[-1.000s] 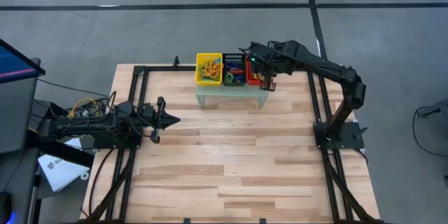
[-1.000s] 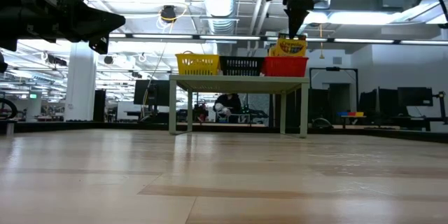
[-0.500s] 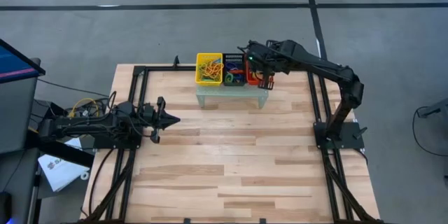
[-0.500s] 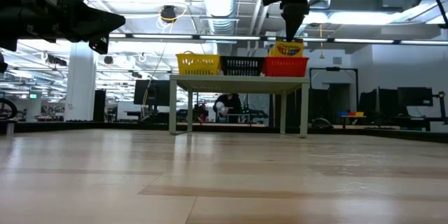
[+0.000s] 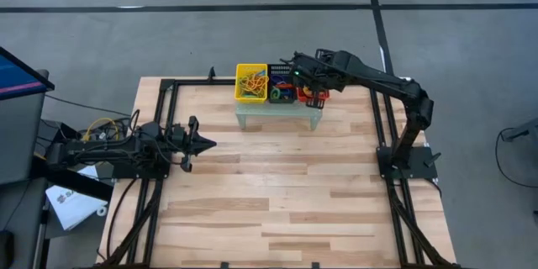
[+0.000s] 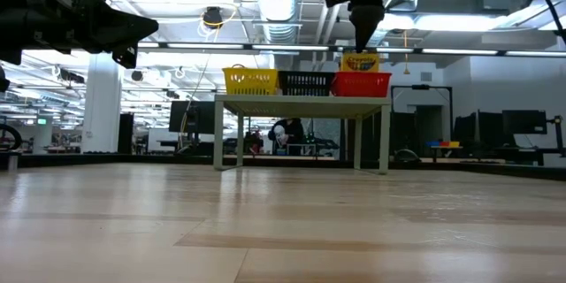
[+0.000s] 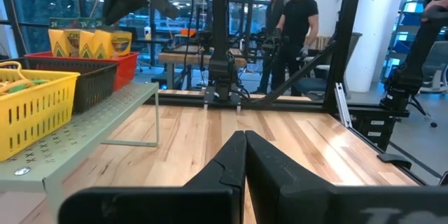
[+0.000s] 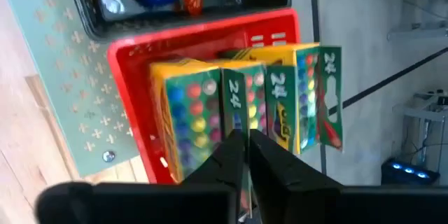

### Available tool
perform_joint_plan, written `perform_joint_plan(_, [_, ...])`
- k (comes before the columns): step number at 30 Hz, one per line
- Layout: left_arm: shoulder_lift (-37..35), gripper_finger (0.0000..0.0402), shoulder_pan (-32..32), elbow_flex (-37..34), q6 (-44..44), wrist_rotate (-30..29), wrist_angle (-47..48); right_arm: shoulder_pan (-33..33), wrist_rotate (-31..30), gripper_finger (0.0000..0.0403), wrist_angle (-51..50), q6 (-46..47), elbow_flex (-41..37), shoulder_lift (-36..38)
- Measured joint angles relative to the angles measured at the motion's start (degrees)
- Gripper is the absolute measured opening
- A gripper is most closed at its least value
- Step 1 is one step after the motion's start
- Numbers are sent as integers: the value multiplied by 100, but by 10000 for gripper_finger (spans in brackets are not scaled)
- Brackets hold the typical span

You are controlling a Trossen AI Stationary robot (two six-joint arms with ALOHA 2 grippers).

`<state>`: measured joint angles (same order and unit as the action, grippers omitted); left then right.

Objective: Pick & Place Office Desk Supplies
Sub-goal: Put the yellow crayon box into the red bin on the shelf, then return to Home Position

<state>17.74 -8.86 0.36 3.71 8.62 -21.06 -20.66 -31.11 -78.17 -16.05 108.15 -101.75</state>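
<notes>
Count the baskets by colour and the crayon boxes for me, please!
Yellow basket: 1
Black basket: 1
Red basket: 1
Crayon boxes standing in the red basket: 3
Total: 6 things, not counting the rubber bands, which are too tangled to count.

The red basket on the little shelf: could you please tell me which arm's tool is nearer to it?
Right. The right tool hangs directly above the red basket, just over the crayon boxes standing in it. The left tool waits far off near the table's left side.
</notes>
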Motion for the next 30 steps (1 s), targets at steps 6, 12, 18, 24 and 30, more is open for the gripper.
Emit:
perform_joint_plan(6, [0,0,0,0,-1,0,0,2,-138,76,129,-28,29,0])
perform_joint_plan(12, [0,0,0,1,-1,2,0,99,-193,139,-57,149,293,84])
perform_joint_plan(18, [0,0,0,1,-1,0,0,688,671,141,-91,724,946,1111])
perform_joint_plan(24, [0,0,0,0,1,0,0,1568,790,84,153,1649,551,2854])
perform_joint_plan(30, [0,0,0,0,-1,2,0,2831,240,11,1696,2145,-1696,4756])
